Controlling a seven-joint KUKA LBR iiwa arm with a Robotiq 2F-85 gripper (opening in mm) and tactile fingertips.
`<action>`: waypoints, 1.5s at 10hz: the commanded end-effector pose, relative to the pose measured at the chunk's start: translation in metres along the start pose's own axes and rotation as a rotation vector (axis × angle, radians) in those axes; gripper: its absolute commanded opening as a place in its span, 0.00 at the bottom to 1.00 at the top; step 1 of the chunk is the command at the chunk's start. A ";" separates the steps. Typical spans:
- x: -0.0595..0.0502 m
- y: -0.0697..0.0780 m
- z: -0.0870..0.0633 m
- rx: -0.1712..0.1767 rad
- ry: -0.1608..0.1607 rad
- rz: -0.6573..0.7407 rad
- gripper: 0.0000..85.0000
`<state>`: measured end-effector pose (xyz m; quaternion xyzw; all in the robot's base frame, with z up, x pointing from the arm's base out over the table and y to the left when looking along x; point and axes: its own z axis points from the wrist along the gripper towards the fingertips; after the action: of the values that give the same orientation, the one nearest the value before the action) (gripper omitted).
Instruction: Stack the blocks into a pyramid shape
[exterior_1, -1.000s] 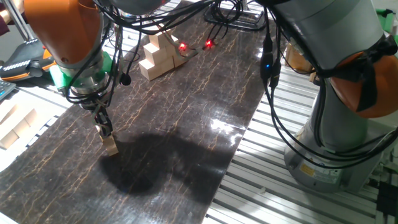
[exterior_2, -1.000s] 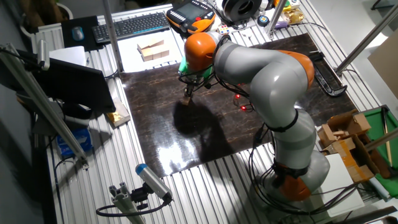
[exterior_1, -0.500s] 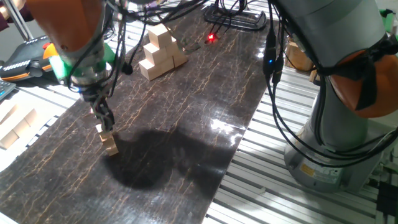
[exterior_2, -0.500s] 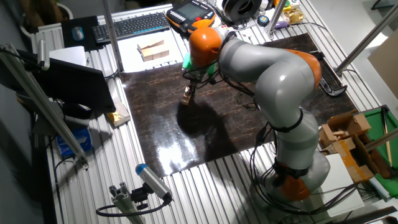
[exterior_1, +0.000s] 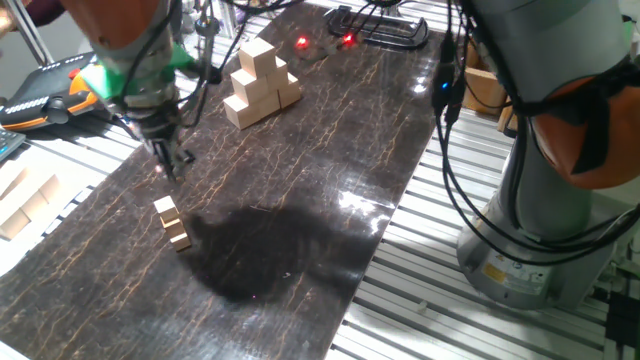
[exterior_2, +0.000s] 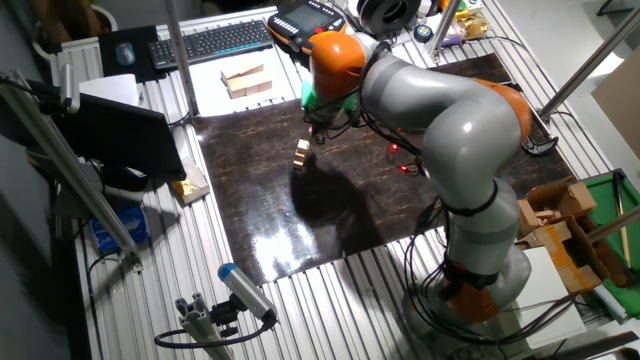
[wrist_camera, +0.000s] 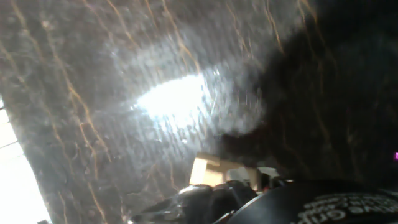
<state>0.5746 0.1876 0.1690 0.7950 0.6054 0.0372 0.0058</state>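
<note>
Blocks split between a stepped stack and a small trio

Blocks of plain light wood sit in two groups on the dark table (exterior_1: 330, 130). A stepped stack (exterior_1: 258, 82) stands near the table's far edge, and a small stepped trio stands near the left edge, slightly askew. In the other fixed view only the small trio (exterior_2: 302, 152) is plain to see, just beside the arm's shadow.

The end effector (exterior_1: 172, 160) hangs above the table between the two groups, clear of the trio and touching nothing. Its fingers look close together with no block between them, but whether they are fully pressed together I cannot tell. The hand view is blurred; a pale cube (wrist_camera: 210, 170) shows at the bottom of it.

These cubes are probably light, rigid and smooth-faced, so they should slide or topple at a nudge. The safest hold would be across two opposite flat faces, squarely, near mid-height. Lifting the upper cube of the trio could easily drag a lower one along.
</note>
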 end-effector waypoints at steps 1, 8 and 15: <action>-0.006 0.000 -0.003 0.013 0.009 -0.368 0.01; -0.015 -0.008 -0.030 0.065 -0.003 -1.122 0.01; -0.038 -0.018 -0.028 0.086 0.047 -1.341 0.01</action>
<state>0.5448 0.1553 0.1939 0.6192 0.7848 0.0238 -0.0097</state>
